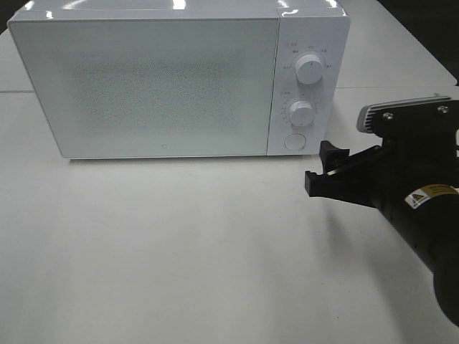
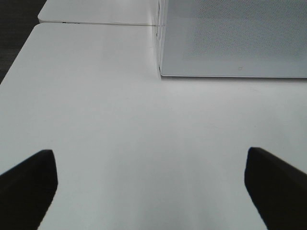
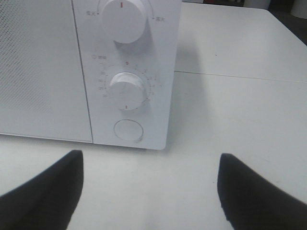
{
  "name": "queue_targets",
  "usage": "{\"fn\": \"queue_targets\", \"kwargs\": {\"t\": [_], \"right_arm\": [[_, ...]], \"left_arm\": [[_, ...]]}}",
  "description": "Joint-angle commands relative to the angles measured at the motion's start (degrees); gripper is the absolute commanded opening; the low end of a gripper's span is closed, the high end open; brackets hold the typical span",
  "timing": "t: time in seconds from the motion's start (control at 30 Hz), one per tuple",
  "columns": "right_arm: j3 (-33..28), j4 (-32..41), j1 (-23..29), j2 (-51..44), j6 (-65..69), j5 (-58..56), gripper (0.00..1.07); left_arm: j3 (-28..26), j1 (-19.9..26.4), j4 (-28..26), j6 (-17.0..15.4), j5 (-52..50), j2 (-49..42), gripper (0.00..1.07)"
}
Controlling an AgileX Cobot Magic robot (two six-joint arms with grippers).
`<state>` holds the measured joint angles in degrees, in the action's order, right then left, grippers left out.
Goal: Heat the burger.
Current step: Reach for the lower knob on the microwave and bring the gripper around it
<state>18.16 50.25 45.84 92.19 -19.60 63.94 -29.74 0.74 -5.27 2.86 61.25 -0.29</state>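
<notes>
The burger was nowhere in view, possibly inside the shut microwave (image 1: 143, 86) at the bench's (image 1: 179, 251) far edge. The left gripper (image 2: 149, 160) and right gripper (image 1: 323, 167) hung released, empty. The burger would likely be light, soft and easily squashed, so best cradled low.

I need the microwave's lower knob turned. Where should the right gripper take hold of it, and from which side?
Grip the lower knob by its round rim, one finger on each side, coming straight at the front panel. The knob stands proud of the flat panel, and the open right gripper faces it.
</notes>
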Motion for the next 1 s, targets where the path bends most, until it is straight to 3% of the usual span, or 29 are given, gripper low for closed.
{"fn": "queue_targets", "kwargs": {"t": [0.03, 0.3, 1.0], "right_arm": [[1.9, 0.9, 1.7, 1.4, -0.9, 1.0, 0.75], [6.2, 1.8, 3.0, 6.6, -0.9, 0.6, 0.75], [6.4, 1.5, 2.0, 6.7, 3.5, 6.8, 0.75]], "left_arm": [[0.2, 0.1, 0.0, -0.2, 0.0, -1.3, 0.98], [0.2, 0.1, 0.0, -0.2, 0.0, -1.3, 0.98], [0.2, 0.1, 0.1, -0.2, 0.0, -1.3, 0.98]]}}
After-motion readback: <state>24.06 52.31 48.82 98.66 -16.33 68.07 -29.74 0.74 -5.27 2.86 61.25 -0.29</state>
